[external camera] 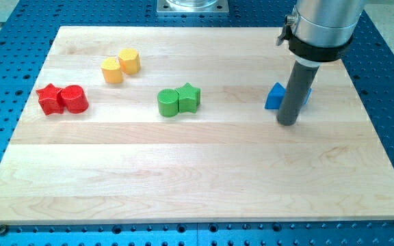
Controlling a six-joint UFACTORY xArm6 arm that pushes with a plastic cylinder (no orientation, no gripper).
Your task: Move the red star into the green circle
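The red star [48, 99] lies at the far left of the desk [197, 184], touching a red cylinder [74, 99] on its right side. The green circle [167, 102] sits near the middle, touching a green star [189, 98] on its right. Two yellow blocks [120, 65], their shapes not clear at this size, lie farther back between the red and green pairs. My tip [287, 123] rests at the right of the desk, just beside a blue block [276, 96] that the rod partly hides; whether they touch cannot be told. There is no hand on this arm, only the bare rod, so nothing is held. The star looks small, light and stiff, and should slide readily on the smooth wood. Its points may make it turn under an off-centre push. Contact is best made on its left side, though the red cylinder stands in the path toward the circle.
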